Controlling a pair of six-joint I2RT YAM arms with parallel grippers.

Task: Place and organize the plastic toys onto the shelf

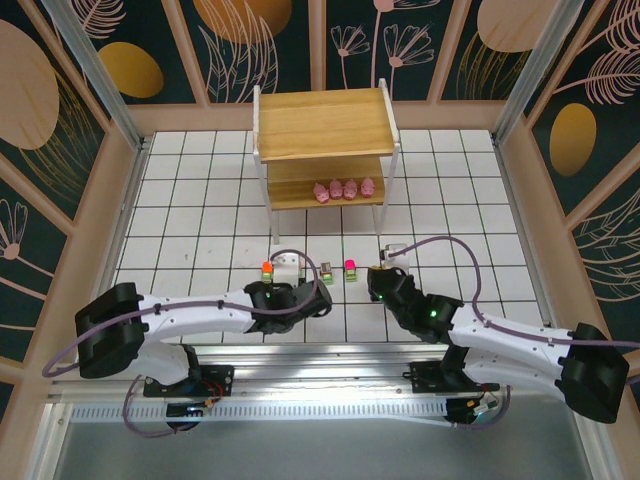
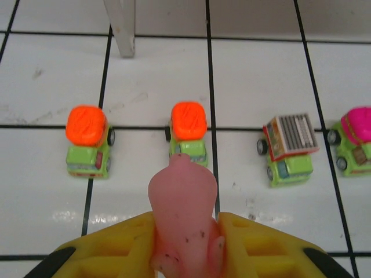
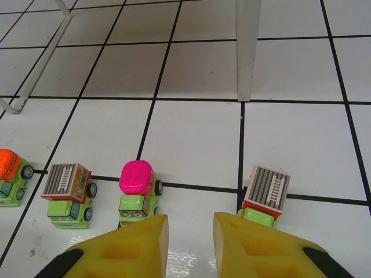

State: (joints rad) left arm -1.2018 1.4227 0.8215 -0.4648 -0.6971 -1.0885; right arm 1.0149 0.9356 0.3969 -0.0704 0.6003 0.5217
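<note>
My left gripper [image 2: 185, 225] [image 1: 303, 289] is shut on a pale pink pig [image 2: 182, 214], held just above the tiled floor. Beyond it stand two orange-topped green trucks [image 2: 87, 142] [image 2: 188, 134], a grey-topped one [image 2: 290, 149] and a magenta-topped one [image 2: 353, 139]. My right gripper [image 3: 190, 230] [image 1: 383, 277] is open, with the magenta-topped truck [image 3: 138, 190] by its left finger and a second grey-topped truck [image 3: 264, 194] by its right finger. The wooden shelf [image 1: 322, 122] stands at the back, and several pink pigs [image 1: 343, 189] line its lower tier.
The shelf's white legs [image 3: 248, 52] [image 2: 120, 26] stand on the tiles just beyond the row of trucks. A wooden frame with patterned walls [image 1: 120, 150] borders the tiled floor. Open tiles lie on both sides of the shelf.
</note>
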